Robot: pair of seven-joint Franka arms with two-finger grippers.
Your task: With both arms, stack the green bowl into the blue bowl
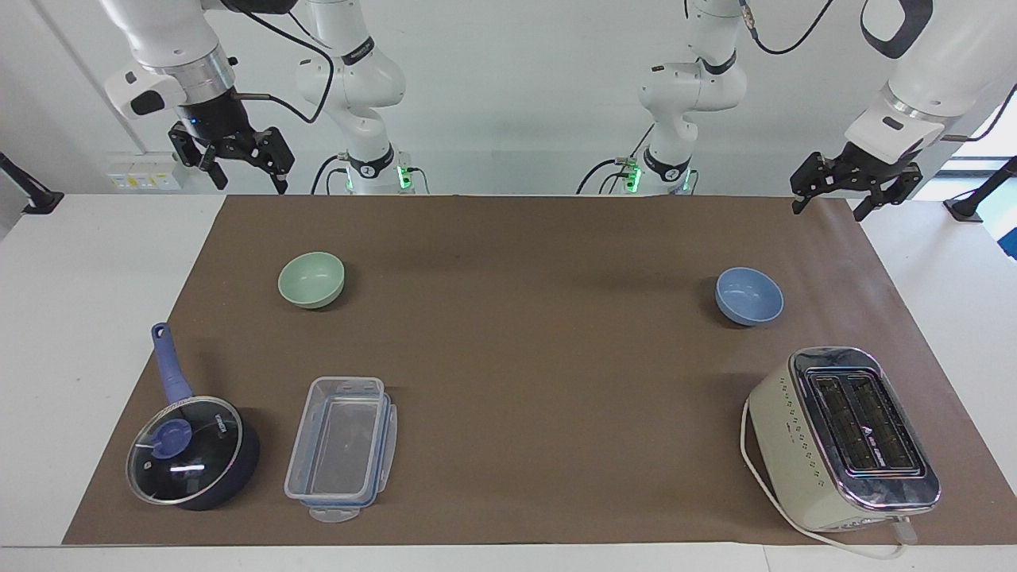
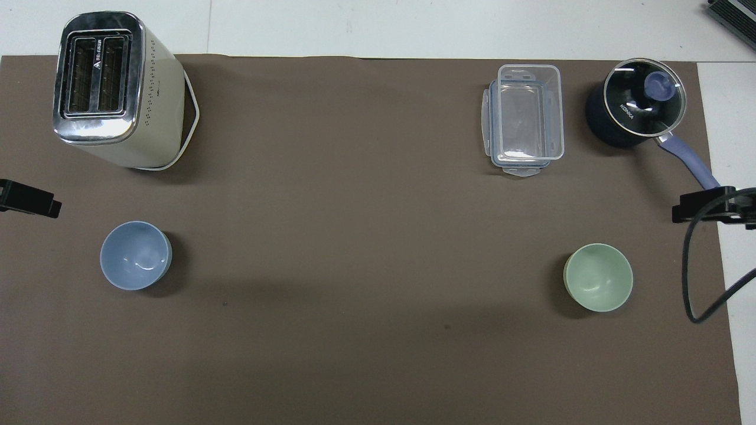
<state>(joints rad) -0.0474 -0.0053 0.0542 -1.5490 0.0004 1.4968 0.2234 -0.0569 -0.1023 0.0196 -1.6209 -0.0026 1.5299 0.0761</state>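
Observation:
The pale green bowl [image 1: 311,279] [image 2: 598,277] sits upright and empty on the brown mat toward the right arm's end. The light blue bowl [image 1: 749,295] [image 2: 136,255] sits upright and empty toward the left arm's end, far apart from the green one. My right gripper [image 1: 249,181] hangs open in the air over the mat's right side, well clear of the green bowl. My left gripper [image 1: 829,208] hangs open over the mat's left side, clear of the blue bowl. Neither holds anything.
A cream toaster [image 1: 842,437] stands farther from the robots than the blue bowl. A clear plastic container [image 1: 342,449] and a dark blue saucepan with a glass lid [image 1: 191,453] lie farther out than the green bowl. The brown mat [image 1: 524,318] covers the white table.

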